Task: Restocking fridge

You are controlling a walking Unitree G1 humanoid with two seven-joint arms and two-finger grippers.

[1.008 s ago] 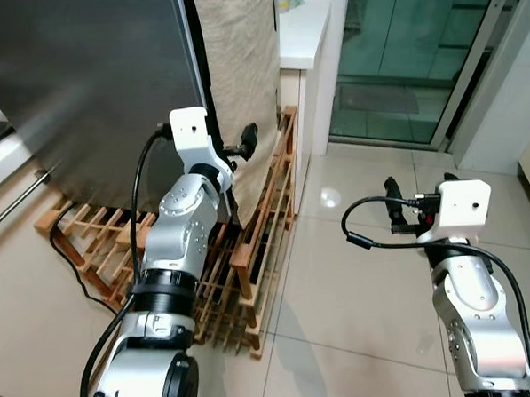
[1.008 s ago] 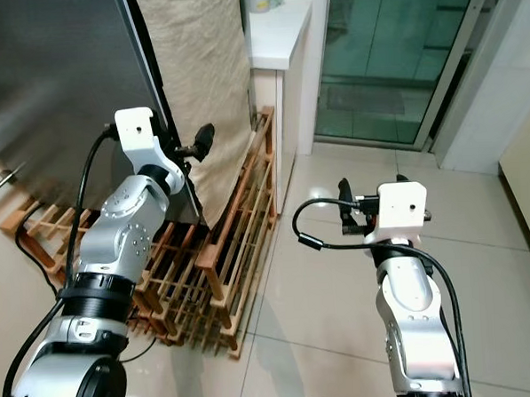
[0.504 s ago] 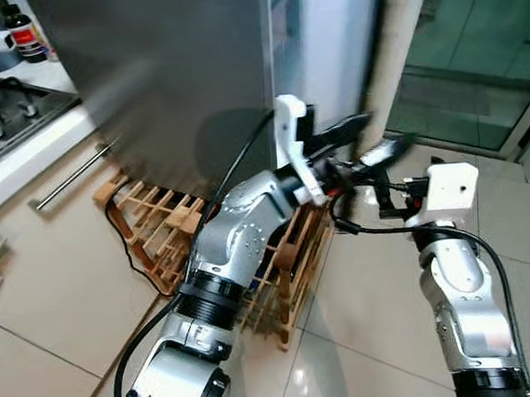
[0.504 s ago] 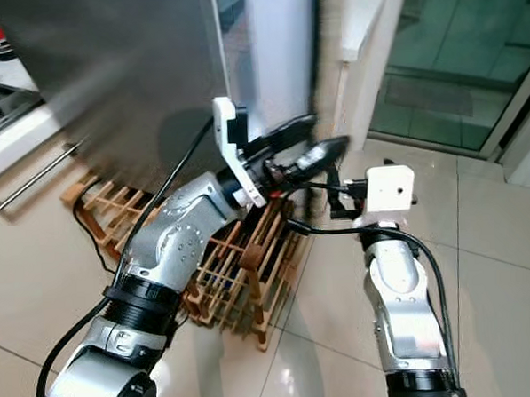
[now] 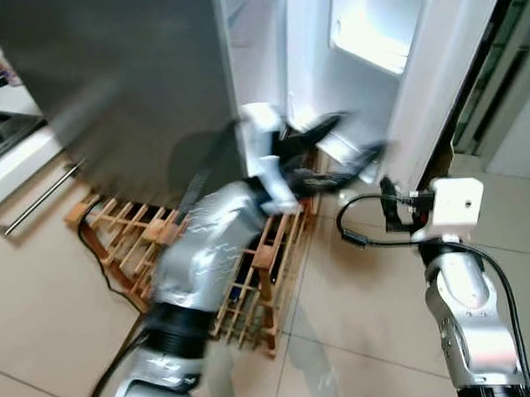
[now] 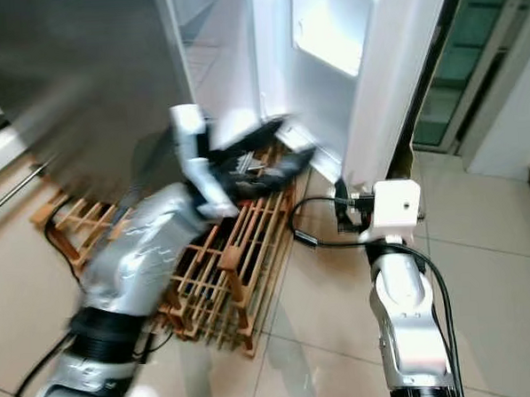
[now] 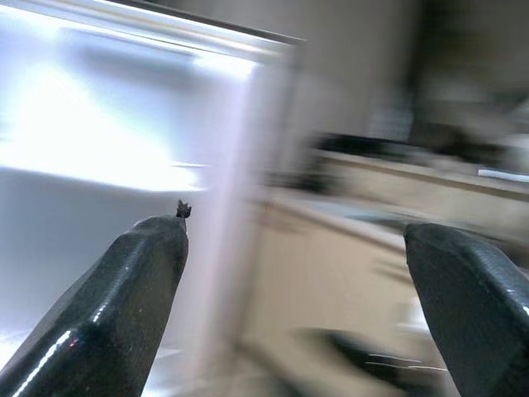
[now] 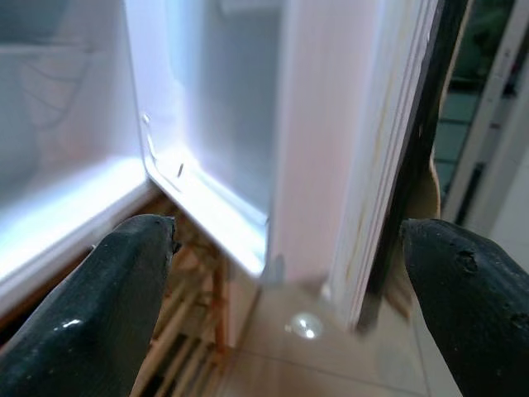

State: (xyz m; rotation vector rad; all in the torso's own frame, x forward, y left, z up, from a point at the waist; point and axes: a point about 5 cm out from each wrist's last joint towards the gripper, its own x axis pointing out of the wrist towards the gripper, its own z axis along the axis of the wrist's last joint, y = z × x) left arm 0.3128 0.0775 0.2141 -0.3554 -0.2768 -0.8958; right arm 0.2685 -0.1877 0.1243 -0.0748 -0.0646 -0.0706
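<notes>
I see the tall dark-grey steel fridge (image 5: 108, 82) filling my 10 to 12 o'clock, its white glossy door (image 5: 436, 74) swung open toward 1 o'clock, the bright moulded plastic inner shelf (image 5: 372, 33) facing me. Open glossy beige tiled floor (image 5: 360, 318) runs from 3 to 6 o'clock, giving room beside the door's lower edge. A slatted wooden rack (image 5: 251, 279) lies low at 11 o'clock, against the fridge base. My left gripper (image 5: 338, 150), blurred, reaches across at 12 o'clock toward the gap between fridge body and door, its long black fingers (image 7: 124, 289) spread wide and empty. My right gripper (image 5: 392, 211) hangs at 2 o'clock just below the door's bottom corner, its fingers (image 8: 124, 281) also wide apart, holding nothing.
</notes>
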